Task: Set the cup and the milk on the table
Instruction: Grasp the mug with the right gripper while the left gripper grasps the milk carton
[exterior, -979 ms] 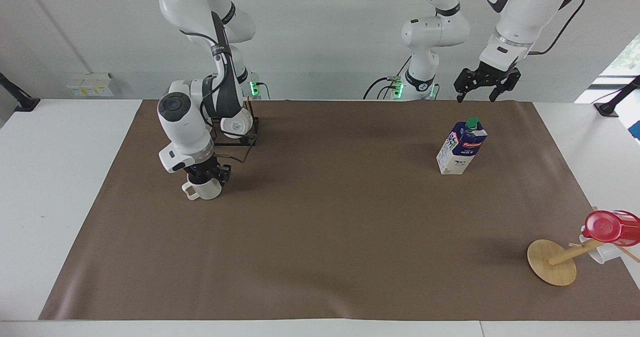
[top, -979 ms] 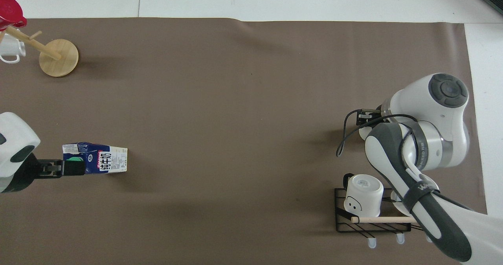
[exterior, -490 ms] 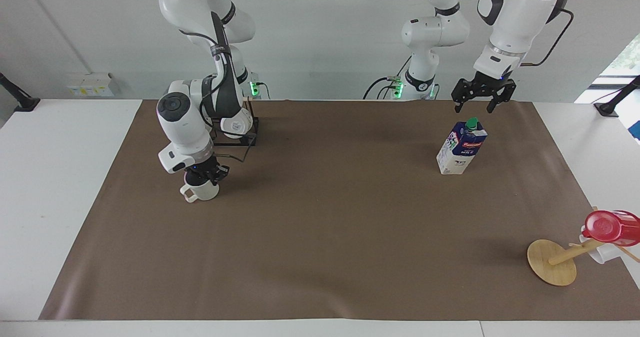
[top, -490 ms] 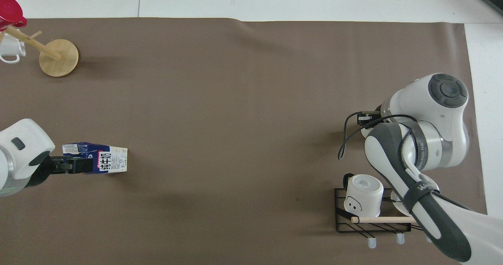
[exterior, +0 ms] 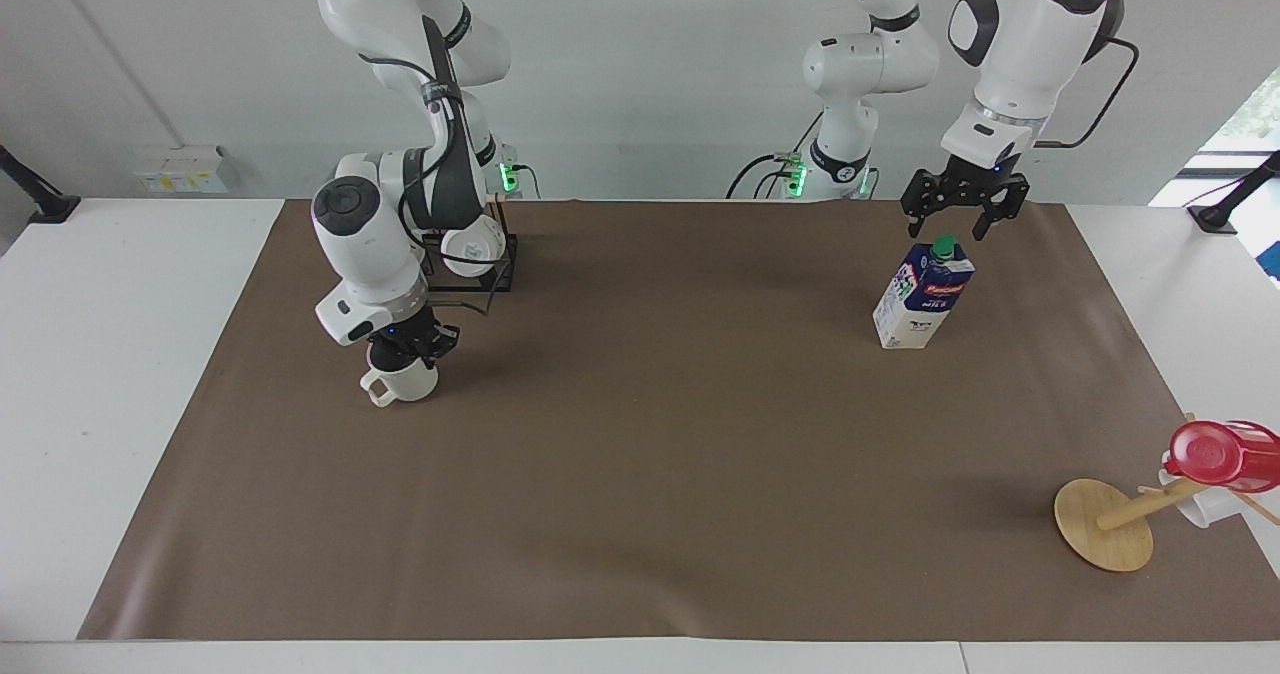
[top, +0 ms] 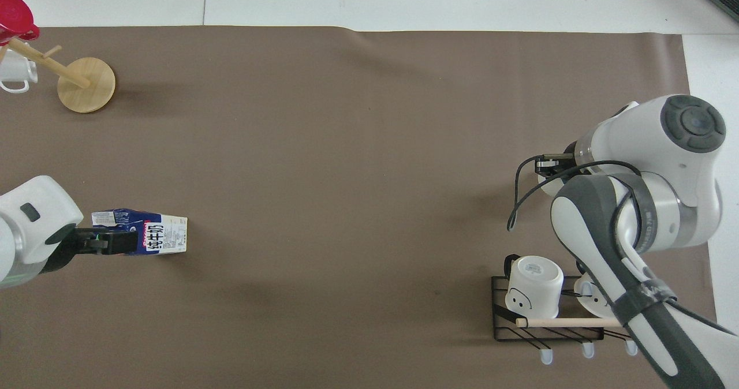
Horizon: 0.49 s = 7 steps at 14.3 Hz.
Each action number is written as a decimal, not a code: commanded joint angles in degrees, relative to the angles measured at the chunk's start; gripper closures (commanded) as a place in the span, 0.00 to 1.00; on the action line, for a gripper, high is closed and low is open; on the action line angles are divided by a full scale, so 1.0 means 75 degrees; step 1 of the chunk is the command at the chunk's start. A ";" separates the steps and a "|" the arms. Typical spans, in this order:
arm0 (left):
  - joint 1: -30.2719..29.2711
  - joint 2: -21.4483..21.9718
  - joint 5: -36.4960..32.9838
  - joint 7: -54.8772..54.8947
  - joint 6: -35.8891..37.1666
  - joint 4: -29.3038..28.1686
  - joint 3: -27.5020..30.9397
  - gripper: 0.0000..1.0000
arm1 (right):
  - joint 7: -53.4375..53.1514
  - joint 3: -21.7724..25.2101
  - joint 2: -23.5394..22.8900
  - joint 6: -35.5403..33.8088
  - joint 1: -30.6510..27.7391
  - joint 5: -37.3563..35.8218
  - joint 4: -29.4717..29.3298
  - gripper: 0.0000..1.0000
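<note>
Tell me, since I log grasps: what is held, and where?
The right gripper is shut on the cup's rim. The left gripper, open over the milk, holds nothing.

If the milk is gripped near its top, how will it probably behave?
The milk stands tall on a small base, so a sideways push high up would probably tip it. Its slanted top and green cap give a poor hold. The carton walls may dent. The open left gripper hovers above it.

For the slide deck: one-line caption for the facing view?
Right end effector shut on the cup; open left end effector hovers over the upright milk.
</note>
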<state>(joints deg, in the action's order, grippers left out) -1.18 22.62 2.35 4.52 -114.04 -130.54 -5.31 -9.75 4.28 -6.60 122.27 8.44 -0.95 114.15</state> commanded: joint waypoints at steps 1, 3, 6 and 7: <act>-0.0253 0.0218 0.0073 0.0311 -0.0321 -0.0372 -0.0042 0.00 | -0.0479 -0.0206 0.0270 -0.0328 -0.0013 0.0150 -0.0032 1.00; -0.0253 0.0206 0.0073 0.0381 -0.0345 -0.0383 -0.0042 0.00 | -0.0982 -0.0464 0.0236 -0.0645 0.0022 0.0138 -0.0359 1.00; -0.0265 0.0206 0.0073 0.0394 -0.0392 -0.0430 -0.0042 0.00 | -0.1686 -0.0524 0.0154 -0.0764 0.0606 0.0114 -0.0606 1.00; -0.0265 0.0206 0.0073 0.0394 -0.0415 -0.0488 -0.0030 0.00 | -0.2024 -0.0524 0.0153 -0.0741 0.0840 0.0114 -0.0630 1.00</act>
<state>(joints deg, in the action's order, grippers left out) -1.98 22.62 2.35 6.09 -115.23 -131.78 -5.04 -21.30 0.45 -4.77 117.74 12.53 -0.88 111.04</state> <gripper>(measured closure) 0.000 0.960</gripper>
